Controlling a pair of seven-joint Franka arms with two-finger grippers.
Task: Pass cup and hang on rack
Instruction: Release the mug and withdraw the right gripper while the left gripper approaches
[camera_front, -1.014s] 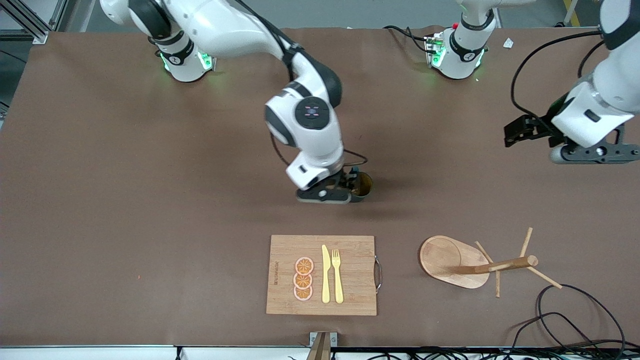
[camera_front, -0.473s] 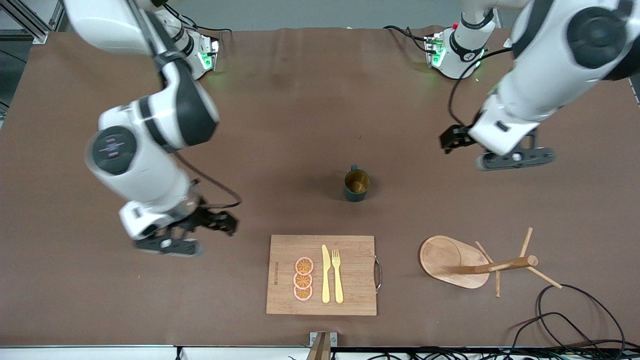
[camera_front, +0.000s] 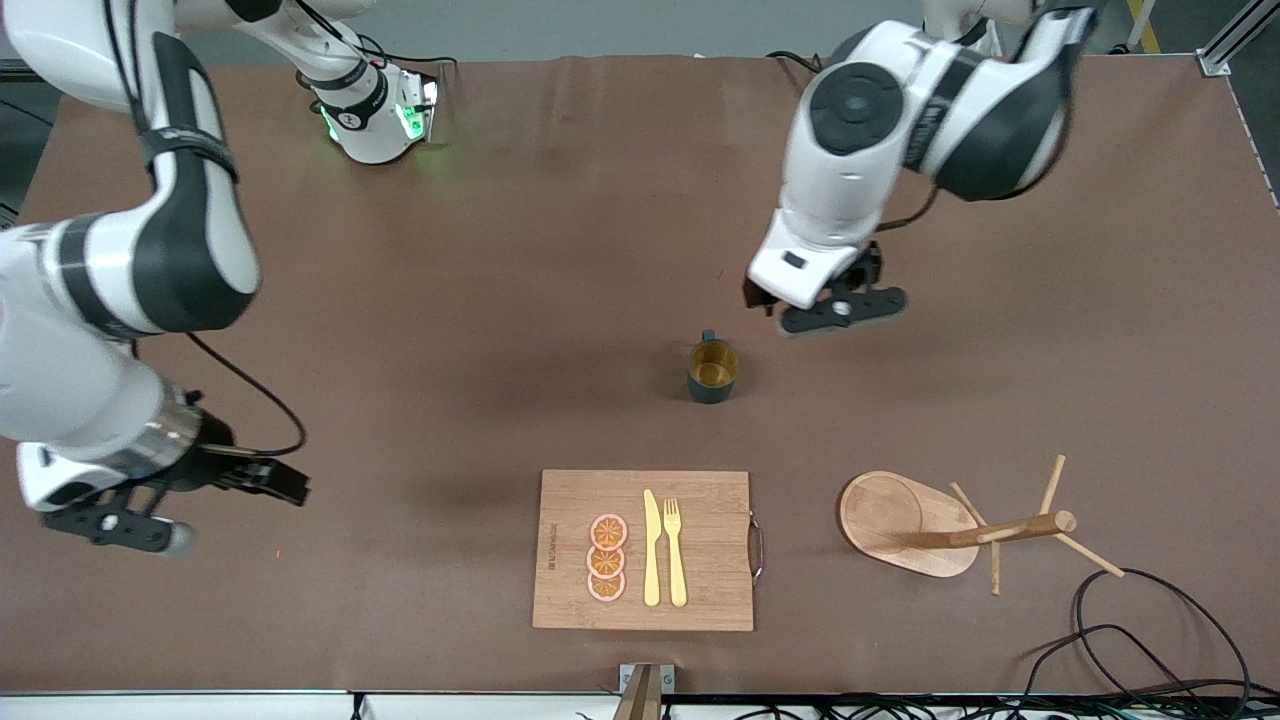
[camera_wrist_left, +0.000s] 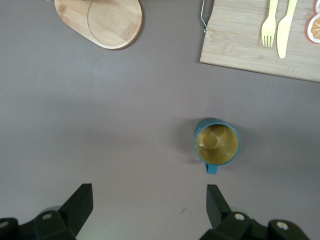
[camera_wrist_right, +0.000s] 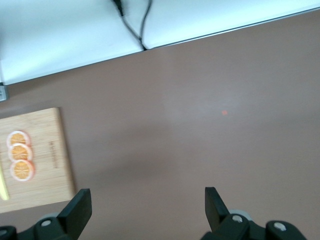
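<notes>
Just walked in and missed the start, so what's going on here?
Nothing is held. The cup stands upright on the table, farther from the camera than the cutting board. The left end effector hovers open beside it. The right end effector hangs open at its own end. The rack is empty.

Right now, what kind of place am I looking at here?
Probably a robotics lab set up as a mock kitchen: two arms bolted to a brown-covered table, a cutting board with toy cutlery, loose cables along the edge.
</notes>
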